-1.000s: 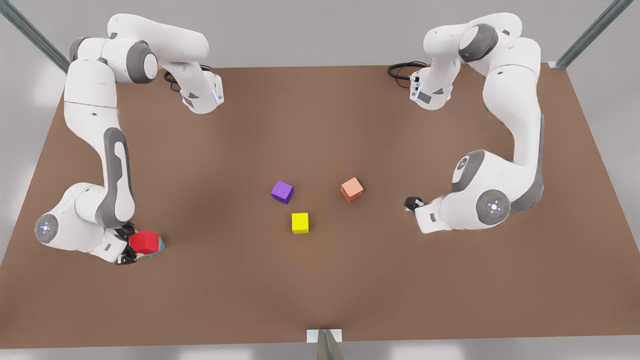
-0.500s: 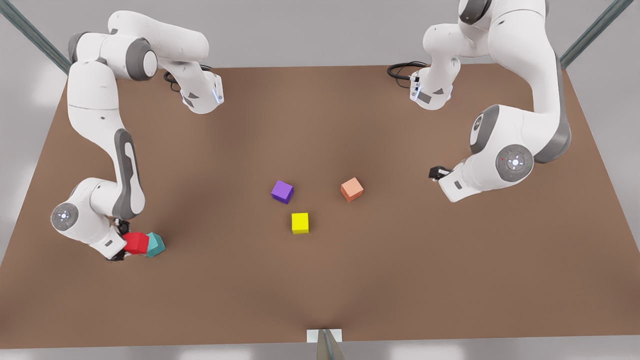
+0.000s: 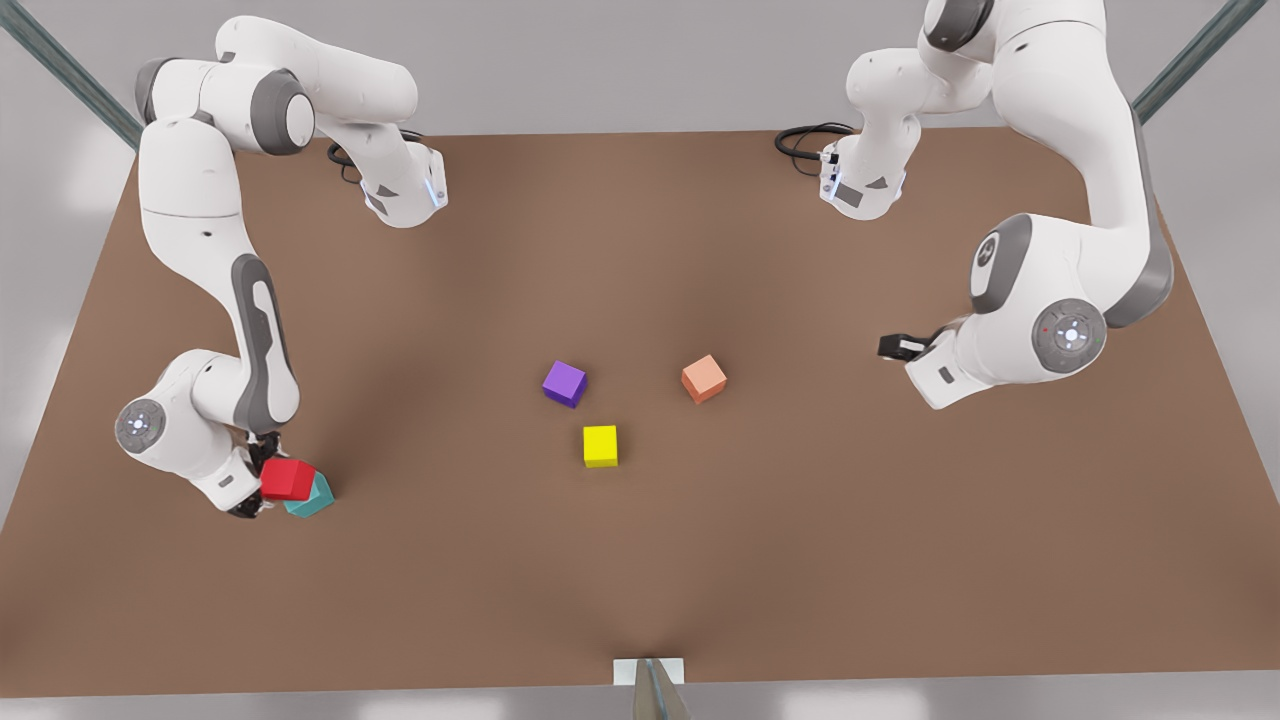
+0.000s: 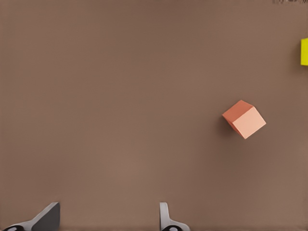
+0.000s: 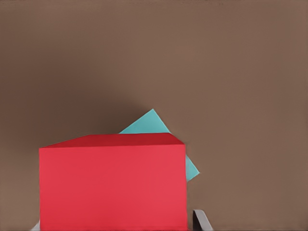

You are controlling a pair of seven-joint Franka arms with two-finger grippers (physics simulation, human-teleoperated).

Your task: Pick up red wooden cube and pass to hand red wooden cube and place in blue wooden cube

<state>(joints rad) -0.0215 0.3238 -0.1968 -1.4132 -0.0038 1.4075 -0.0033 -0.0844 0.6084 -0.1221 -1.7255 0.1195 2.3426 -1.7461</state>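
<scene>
The small bright red wooden cube (image 3: 287, 479) is seen between the right hand's open fingers at the front view's left, near the front edge of the brown surface (image 3: 640, 560). The cube is over the small teal-blue wooden cube (image 3: 314, 497), which rests on the surface and peeks out from beneath it on the side toward the front view's right; whether the two cubes touch cannot be told. In the right wrist view the red cube (image 5: 113, 185) is shown close up, with a corner of the teal cube (image 5: 156, 130) visible behind it and one fingertip (image 5: 201, 220) seen beside its edge. The left hand (image 3: 900, 346) is held above the surface at the front view's right, well apart from the cubes, its fingers (image 4: 166, 219) spread and nothing between them. A pale salmon-orange cube (image 3: 704, 379), a purple cube (image 3: 564, 384) and a yellow cube (image 3: 600, 446) are grouped near the middle of the surface, none touching another.
</scene>
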